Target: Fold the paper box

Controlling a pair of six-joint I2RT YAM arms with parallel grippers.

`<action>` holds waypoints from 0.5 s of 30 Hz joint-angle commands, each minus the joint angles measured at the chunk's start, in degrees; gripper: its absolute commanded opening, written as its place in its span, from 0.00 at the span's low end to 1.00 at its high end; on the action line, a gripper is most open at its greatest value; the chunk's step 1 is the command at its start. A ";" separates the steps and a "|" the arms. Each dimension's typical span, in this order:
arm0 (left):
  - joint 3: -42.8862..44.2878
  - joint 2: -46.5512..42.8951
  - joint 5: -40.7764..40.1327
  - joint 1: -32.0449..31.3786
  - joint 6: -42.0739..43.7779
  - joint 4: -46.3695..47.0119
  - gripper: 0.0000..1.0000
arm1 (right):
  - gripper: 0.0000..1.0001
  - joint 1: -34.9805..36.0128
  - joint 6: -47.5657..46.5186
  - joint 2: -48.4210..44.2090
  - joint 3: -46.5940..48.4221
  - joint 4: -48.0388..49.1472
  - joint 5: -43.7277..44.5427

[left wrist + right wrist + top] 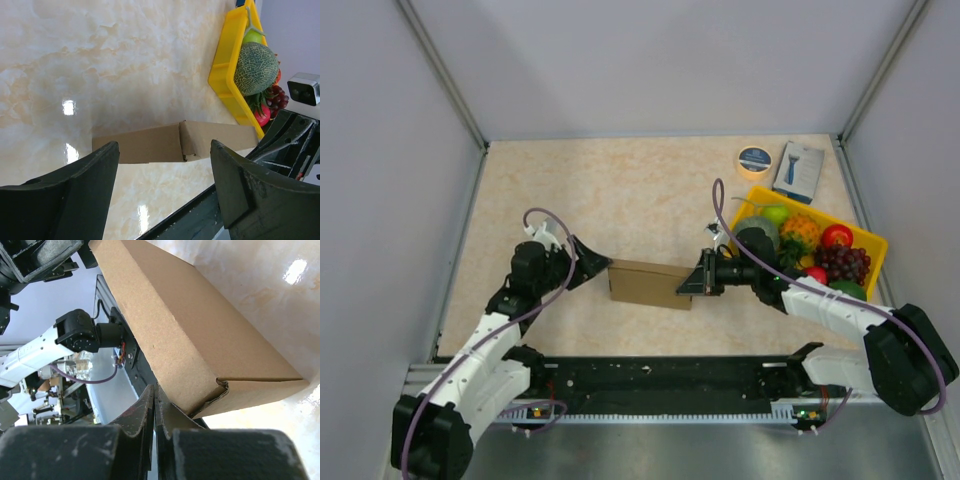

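From above, the paper box (650, 284) lies on the surface (620, 190) between both hands, and it looks mostly folded into a low brown carton. The left hand (600, 268) is open at one end, the right hand (686, 285) shut at the other.

Left wrist: spread fingers (75, 190) hold nothing, and a seam crosses the box ahead of them.

Right wrist: the pressed-together fingertips (150, 400) touch a crumpled corner flap, which I'd say still needs tucking.
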 commanded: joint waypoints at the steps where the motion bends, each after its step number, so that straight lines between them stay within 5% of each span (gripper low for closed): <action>1: 1.00 1.79 1.63 0.39 0.22 6.42 0.78 | 0.00 -0.70 -1.53 0.66 -0.03 -1.99 1.40; 8: -5.14 -1.62 -0.64 0.48 -0.49 5.29 0.69 | 0.00 -0.61 -1.61 0.48 -0.30 -2.07 1.49; 15: -14.82 -5.33 -2.49 0.48 -2.33 4.67 0.39 | 0.00 -0.70 -1.44 0.74 -1.88 -0.93 1.49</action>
